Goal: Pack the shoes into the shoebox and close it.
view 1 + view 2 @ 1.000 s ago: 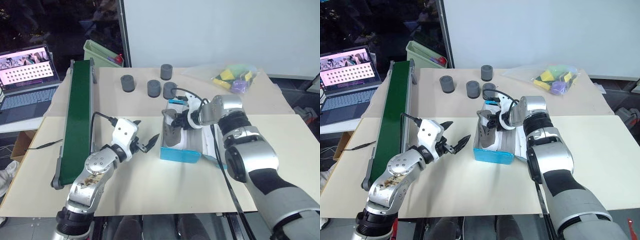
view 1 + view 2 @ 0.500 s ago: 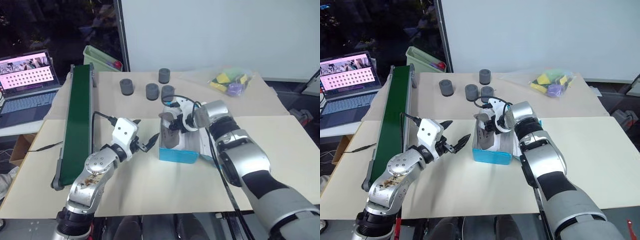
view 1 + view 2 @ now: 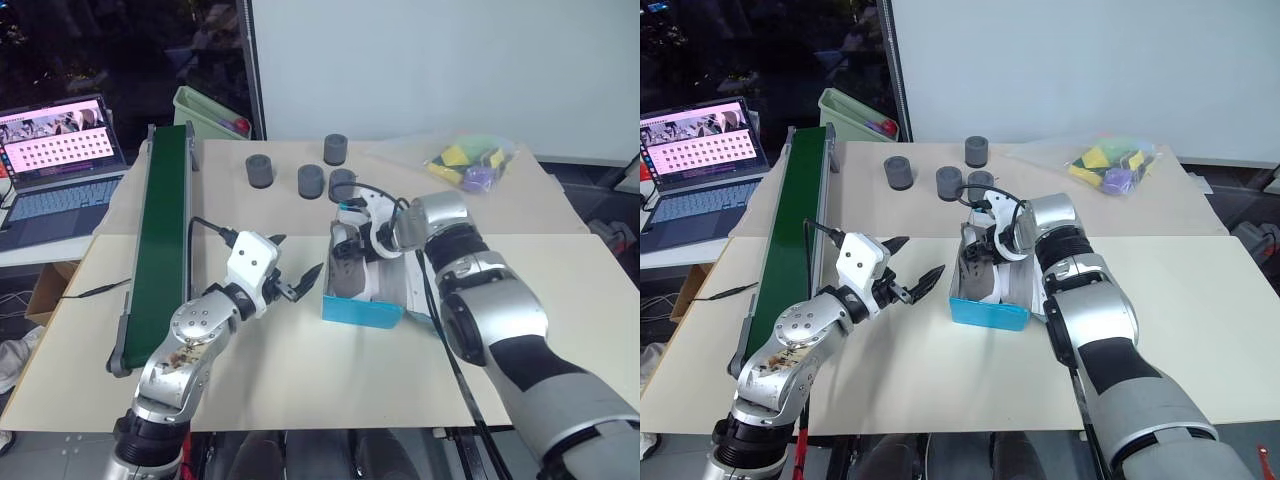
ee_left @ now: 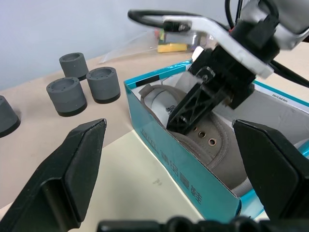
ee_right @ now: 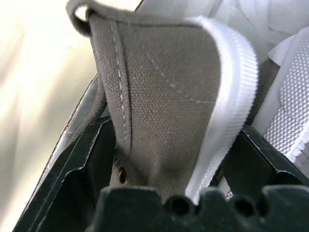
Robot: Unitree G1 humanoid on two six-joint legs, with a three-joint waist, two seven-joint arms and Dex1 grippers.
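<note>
While the bright blue rectangular cardboard shoebox [image 3: 362, 290] sits open near the middle of the beige table [image 3: 300, 370], just right of the long green conveyor [image 3: 158, 235], the right gripper [image 4: 193, 113] reaches down into it over a small grey-beige fabric sneaker [image 4: 212, 145] with a white rubber sole, which lies inside the box. In the right wrist view its black fingers [image 5: 79, 159] stand spread on either side of the sneaker's upper; whether they press the fabric cannot be told, so it looks more like a release than a grip. The left gripper [image 3: 295, 282] hovers just left of the box with its two fingers wide apart, holding nothing. To finish this step well, the right gripper would best lift straight up out of the box without snagging the tongue or laces, leaving the sneaker flat so the lid can shut. How many sneakers are inside is hard to make out, since the arm covers much of the interior, and the hinged lid on the right of the box is largely hidden behind the forearm. Four dark grey cylinders [image 3: 260, 170] stand on the far side.
</note>
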